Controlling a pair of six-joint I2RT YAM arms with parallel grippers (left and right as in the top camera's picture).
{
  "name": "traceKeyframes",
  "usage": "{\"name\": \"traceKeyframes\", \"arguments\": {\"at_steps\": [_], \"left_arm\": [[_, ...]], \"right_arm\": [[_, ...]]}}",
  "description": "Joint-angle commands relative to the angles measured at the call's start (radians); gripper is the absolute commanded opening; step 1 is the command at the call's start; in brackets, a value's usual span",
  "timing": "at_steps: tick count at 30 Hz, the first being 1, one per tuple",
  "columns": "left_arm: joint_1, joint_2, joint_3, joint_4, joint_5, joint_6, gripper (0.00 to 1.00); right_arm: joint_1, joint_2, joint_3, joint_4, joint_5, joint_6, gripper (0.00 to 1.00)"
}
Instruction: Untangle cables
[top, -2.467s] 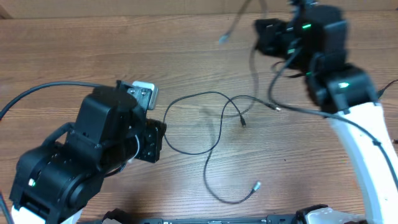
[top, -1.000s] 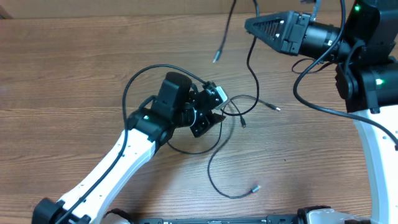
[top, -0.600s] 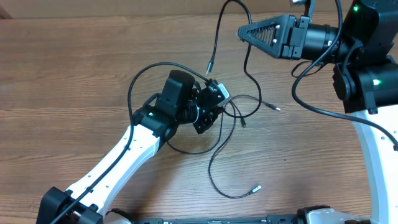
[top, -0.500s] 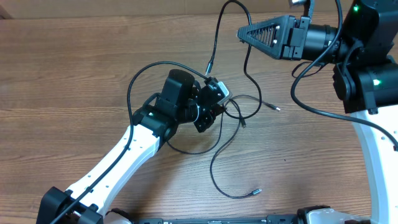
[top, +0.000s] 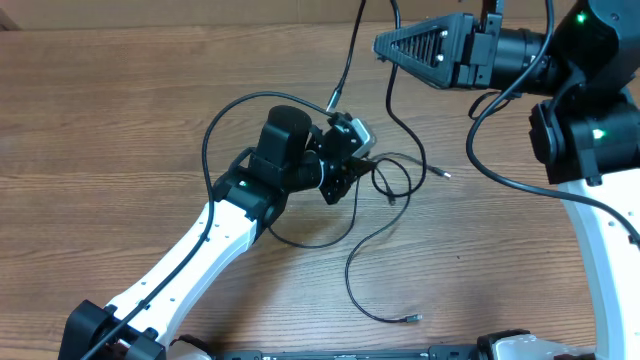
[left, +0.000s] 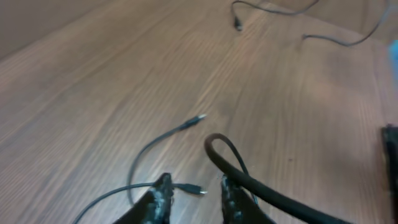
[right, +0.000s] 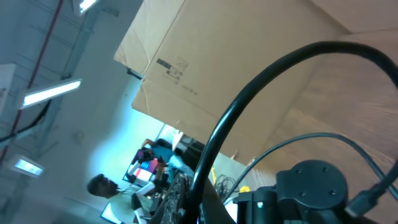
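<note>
Thin black cables lie in loose loops on the wooden table, with plug ends at the front and at the middle right. My left gripper is well above the tangle's middle and open. In the left wrist view its fingers have a small plug lying between them, and a black strand curves past the right finger. My right gripper is raised at the back, shut on a cable. Its free end hangs beside the left gripper.
The thicker black wires of the arms loop over the left arm and beside the right arm. A cardboard box stands behind the table. The table's far edge runs along the top of the overhead view.
My left arm reached in from the left to the tangle's middle. My right gripper swung left and rose with its cable. The loop on the table shifted and its front plug slid nearer.
</note>
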Motion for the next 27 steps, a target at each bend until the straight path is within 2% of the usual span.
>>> {"name": "traceKeyframes", "arguments": {"at_steps": [1, 3, 4, 6, 8, 9, 11, 12, 19, 22, 27], "left_arm": [[0.003, 0.003, -0.009, -0.013, 0.158, 0.030, 0.30], [0.003, 0.003, -0.009, -0.025, 0.232, 0.072, 0.45], [0.003, 0.003, -0.009, -0.025, 0.259, 0.082, 0.48], [0.003, 0.003, -0.009, -0.024, 0.298, 0.105, 0.47], [0.003, 0.003, -0.009, -0.024, 0.296, 0.107, 0.45], [0.003, 0.002, -0.009, -0.024, 0.293, 0.107, 0.39], [0.005, 0.003, -0.009, -0.017, 0.277, 0.106, 0.08], [0.006, 0.003, -0.009, -0.010, 0.276, 0.106, 0.05], [0.006, 0.003, -0.009, 0.093, 0.277, 0.014, 0.04], [0.014, 0.002, -0.009, 0.100, 0.277, 0.010, 0.04], [0.050, 0.000, -0.009, 0.100, 0.282, -0.039, 0.04]], "right_arm": [[0.003, -0.014, 0.027, 0.010, -0.008, 0.045, 0.04], [0.003, -0.014, 0.027, 0.011, 0.004, 0.045, 0.04], [0.003, -0.014, 0.027, 0.011, 0.011, 0.045, 0.04], [0.001, -0.014, 0.027, 0.011, 0.030, 0.045, 0.04], [-0.005, -0.014, 0.027, 0.011, 0.040, 0.045, 0.04], [-0.006, -0.014, 0.027, 0.010, 0.040, 0.049, 0.04], [-0.005, -0.014, 0.027, 0.010, 0.040, 0.061, 0.04], [-0.002, -0.014, 0.027, 0.011, 0.040, 0.076, 0.04], [0.006, -0.014, 0.027, 0.017, 0.040, 0.086, 0.04], [-0.002, -0.014, 0.026, 0.017, 0.040, 0.084, 0.04], [-0.045, -0.013, 0.026, -0.022, 0.040, 0.012, 0.04]]}}
